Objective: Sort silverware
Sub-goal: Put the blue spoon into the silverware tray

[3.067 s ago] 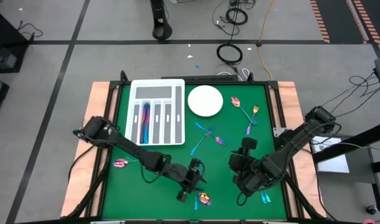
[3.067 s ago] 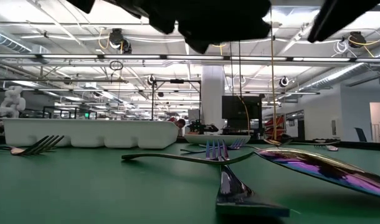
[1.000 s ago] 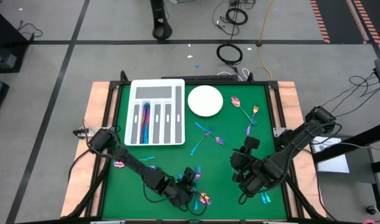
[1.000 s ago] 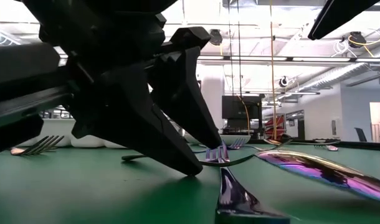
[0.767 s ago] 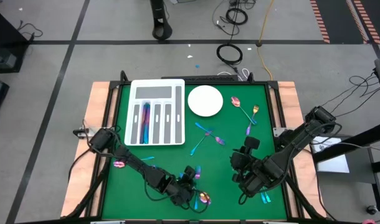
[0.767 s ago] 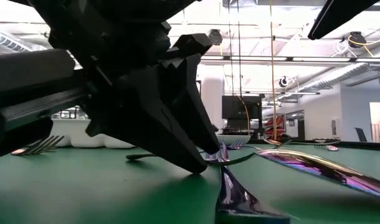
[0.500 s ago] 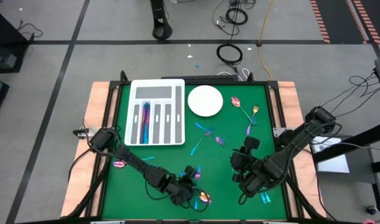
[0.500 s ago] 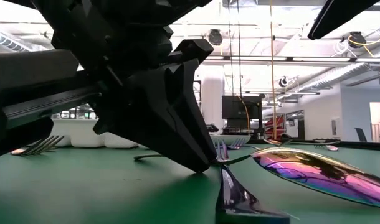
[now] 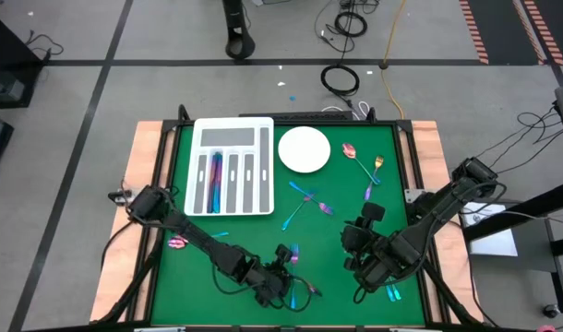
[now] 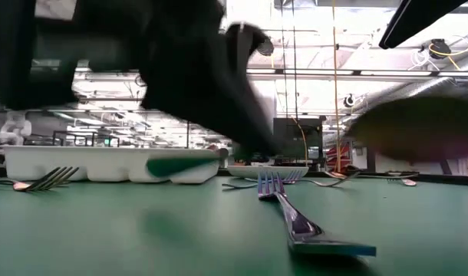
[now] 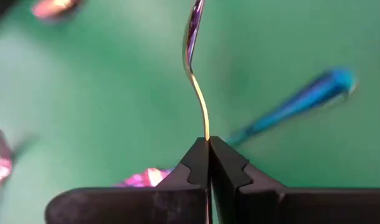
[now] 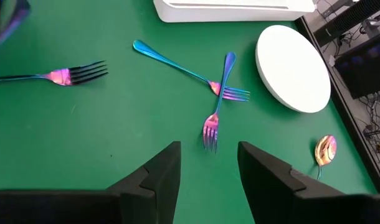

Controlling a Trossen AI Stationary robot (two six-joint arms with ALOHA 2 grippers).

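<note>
My left gripper (image 9: 289, 284) (image 11: 207, 146) hovers near the table's front edge, shut on an iridescent spoon (image 9: 307, 290) that shows edge-on in the left wrist view and as a blur (image 10: 418, 126) in the low view. A blue fork (image 9: 293, 251) (image 10: 295, 218) lies flat on the green mat just beyond it. My right gripper (image 9: 353, 244) (image 12: 209, 168) waits open above the mat, with nothing between its fingers. Two crossed forks (image 12: 218, 93), a fork (image 9: 182, 243) at the left, and a spoon (image 9: 349, 150) and fork (image 9: 374, 175) at the far right also lie on the mat. My left gripper pinches the spoon's thin handle partway along between its two fingertips. The fingers slant down from the table's left side, in line with the handle. The spoon sticks out beyond them, turned on its edge, its bowl (image 11: 193, 25) farthest out, lifted clear of the mat.
A white divided tray (image 9: 231, 124) stands at the far left with silverware (image 9: 214, 175) in its left slots. A round white plate (image 9: 305, 149) (image 12: 293, 68) sits right of it. A blue piece (image 9: 392, 292) lies under my right arm.
My left gripper has shut on the spoon's handle near the front edge and then risen. The spoon, which lay flat with its bowl up, has come off the mat and turned on its edge. The blue fork has stayed where it was.
</note>
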